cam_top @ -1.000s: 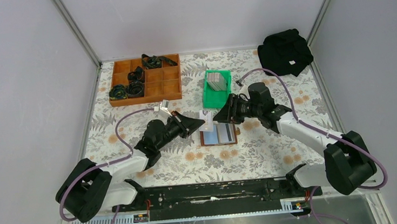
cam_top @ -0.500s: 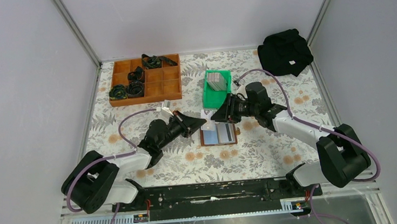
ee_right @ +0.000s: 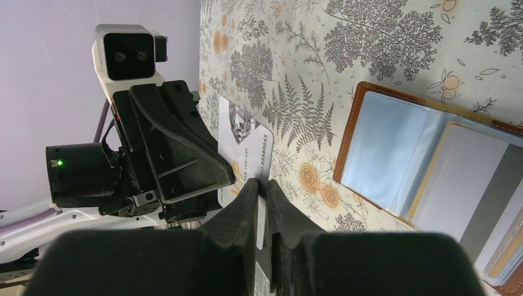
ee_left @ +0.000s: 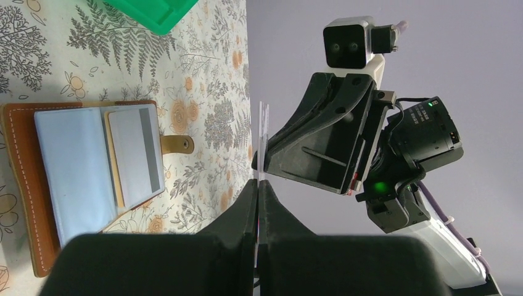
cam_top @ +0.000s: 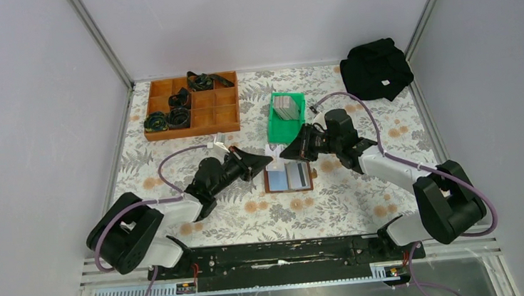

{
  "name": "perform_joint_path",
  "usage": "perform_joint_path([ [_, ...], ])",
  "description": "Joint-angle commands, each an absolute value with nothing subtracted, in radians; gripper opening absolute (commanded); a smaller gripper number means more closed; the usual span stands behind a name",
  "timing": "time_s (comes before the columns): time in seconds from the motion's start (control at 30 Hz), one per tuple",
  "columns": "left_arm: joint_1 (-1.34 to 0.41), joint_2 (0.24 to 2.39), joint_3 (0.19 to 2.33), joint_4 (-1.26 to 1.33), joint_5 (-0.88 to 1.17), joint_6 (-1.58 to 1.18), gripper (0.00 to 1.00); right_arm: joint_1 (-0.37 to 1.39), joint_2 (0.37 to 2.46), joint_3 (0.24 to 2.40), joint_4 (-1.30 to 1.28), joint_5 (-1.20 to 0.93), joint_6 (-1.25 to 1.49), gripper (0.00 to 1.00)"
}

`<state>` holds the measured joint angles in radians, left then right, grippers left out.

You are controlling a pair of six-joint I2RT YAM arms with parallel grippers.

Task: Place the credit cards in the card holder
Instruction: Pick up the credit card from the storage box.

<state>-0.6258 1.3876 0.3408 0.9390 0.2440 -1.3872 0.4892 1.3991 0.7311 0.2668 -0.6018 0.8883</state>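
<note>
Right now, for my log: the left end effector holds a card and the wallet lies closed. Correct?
No: the wallet lies open, as the left wrist view shows. The left end effector does hold a card.

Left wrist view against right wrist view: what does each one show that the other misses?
Left wrist only: a corner of the green bin, the brown snap tab, and the credit card edge-on. Right wrist only: that card's printed face. Both: the open card holder, and the card gripped by the left gripper and right gripper.
</note>
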Motion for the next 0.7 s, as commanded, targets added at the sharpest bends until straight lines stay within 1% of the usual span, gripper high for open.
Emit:
perform_joint_path([
  [0.0, -0.635, 1.419, 0.352, 1.077, 0.274, -1.419, 0.0, 0.505, 1.407, 0.733, 0.368, -0.675, 0.921, 0.09],
  [0.07, -0.635, 1.436, 0.347, 1.113, 0.279, -1.437, 0.0, 0.506, 1.41, 0.732, 0.386, -0.683, 0.933, 0.05],
  [0.1, -0.635, 1.447, 0.344, 1.133, 0.281, -1.445, 0.0, 0.506, 1.411, 0.731, 0.393, -0.686, 0.938, 0.01],
  [0.2, -0.631, 1.47, 0.335, 1.171, 0.29, -1.462, 0.0, 0.505, 1.404, 0.733, 0.4, -0.691, 0.94, 0.0],
  [0.23, -0.63, 1.472, 0.333, 1.171, 0.295, -1.462, 0.03, 0.505, 1.4, 0.734, 0.398, -0.692, 0.941, 0.0],
  [0.3, -0.622, 1.468, 0.325, 1.162, 0.294, -1.459, 0.22, 0.505, 1.394, 0.739, 0.389, -0.691, 0.937, 0.0],
  [0.33, -0.619, 1.464, 0.316, 1.158, 0.29, -1.456, 0.29, 0.505, 1.391, 0.741, 0.378, -0.689, 0.931, 0.0],
  [0.47, -0.594, 1.427, 0.289, 1.093, 0.28, -1.422, 0.53, 0.501, 1.379, 0.741, 0.348, -0.683, 0.912, 0.0],
  [0.53, -0.582, 1.403, 0.281, 1.05, 0.274, -1.399, 0.58, 0.498, 1.373, 0.74, 0.335, -0.68, 0.902, 0.0],
  [0.67, -0.568, 1.351, 0.277, 0.923, 0.256, -1.336, 0.62, 0.487, 1.362, 0.746, 0.279, -0.667, 0.863, 0.0],
])
